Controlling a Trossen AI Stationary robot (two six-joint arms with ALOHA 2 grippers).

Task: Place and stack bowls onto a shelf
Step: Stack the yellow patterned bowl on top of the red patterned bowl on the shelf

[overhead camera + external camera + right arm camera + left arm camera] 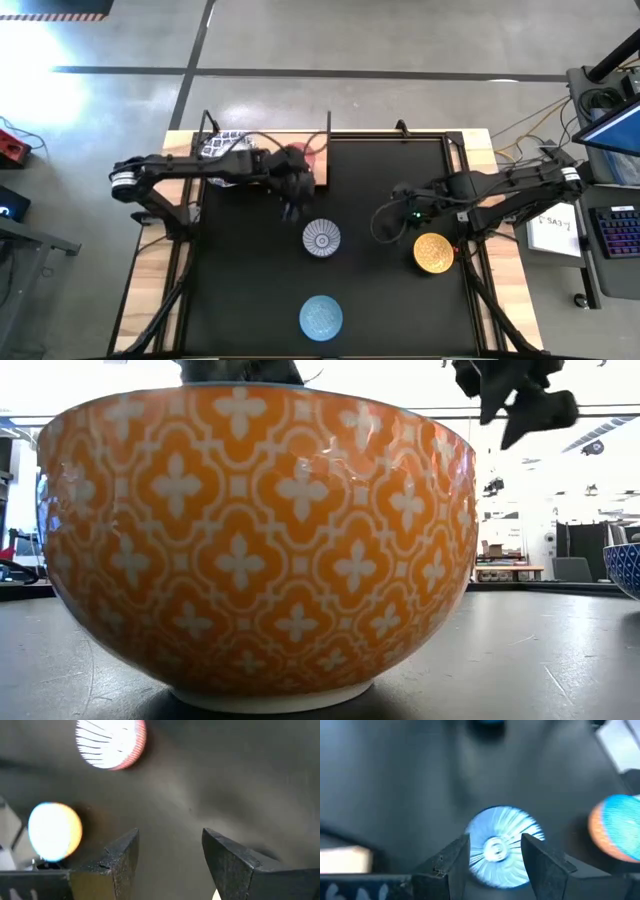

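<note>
Hovering my left gripper, fingers spread and empty, beside the grey bowl at mat centre, I judge a pickup is next: drop, pinch its rim, carry it to the shelf. My right gripper waits, parted, near the yellow bowl.

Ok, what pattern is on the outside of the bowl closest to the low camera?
Orange with white cross-like motifs in a lattice, on the bowl; clearest in the low view.

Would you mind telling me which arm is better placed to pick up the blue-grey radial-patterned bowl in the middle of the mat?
The left. Its open end effector hovers close to the blue-grey radial-patterned bowl, and the shelf sits on its side. The right end effector is open near the yellow bowl.
</note>
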